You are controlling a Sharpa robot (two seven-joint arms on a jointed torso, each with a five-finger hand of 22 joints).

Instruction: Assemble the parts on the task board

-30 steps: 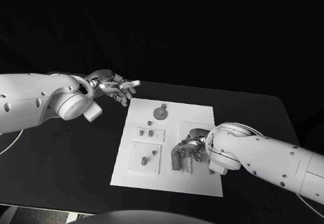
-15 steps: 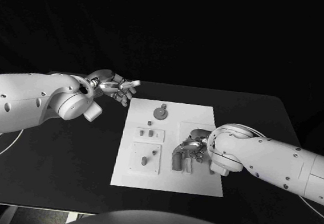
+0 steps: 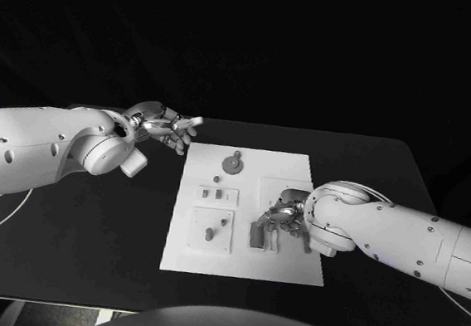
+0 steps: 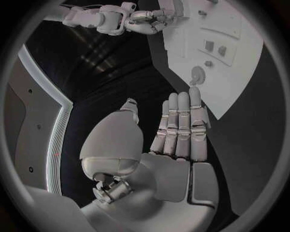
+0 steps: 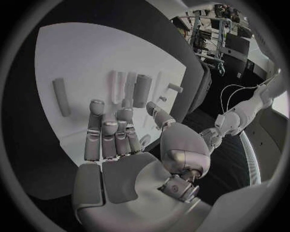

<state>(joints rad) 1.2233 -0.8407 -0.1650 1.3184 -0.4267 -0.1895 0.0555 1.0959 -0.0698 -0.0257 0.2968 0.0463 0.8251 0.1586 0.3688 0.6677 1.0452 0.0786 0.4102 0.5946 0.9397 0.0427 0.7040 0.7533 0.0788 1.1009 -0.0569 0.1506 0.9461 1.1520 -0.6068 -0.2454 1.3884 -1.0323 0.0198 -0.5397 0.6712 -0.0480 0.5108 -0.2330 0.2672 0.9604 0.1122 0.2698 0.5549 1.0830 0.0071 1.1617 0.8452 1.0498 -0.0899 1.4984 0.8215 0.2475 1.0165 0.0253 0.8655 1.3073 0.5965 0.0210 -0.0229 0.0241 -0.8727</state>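
The white task board [image 3: 292, 268] lies in the middle of the black table. Grey parts sit on it: a round disc [image 3: 233, 163] at the far end, small pegs [image 3: 216, 195] in a raised block, and a long bar [image 3: 258, 235] lying flat. My right hand [image 3: 283, 218] hovers over the board's right side, just beyond the bar, fingers apart and holding nothing. The right wrist view shows that hand [image 5: 115, 140] with an empty palm above the board, the bar [image 5: 61, 96] and a short cylinder [image 5: 142, 90] beyond the fingertips. My left hand [image 3: 166, 128] is open off the board's far left corner.
In the left wrist view the left hand [image 4: 181, 128] has straight fingers over bare black table, with the board's edge [image 4: 181, 72] and the disc [image 4: 197, 75] ahead of it. Black table [image 3: 79, 231] surrounds the board on all sides.
My right hand's fingers have drawn back from the board's near right area, and the long grey bar now lies uncovered there. The left hand has stayed put.
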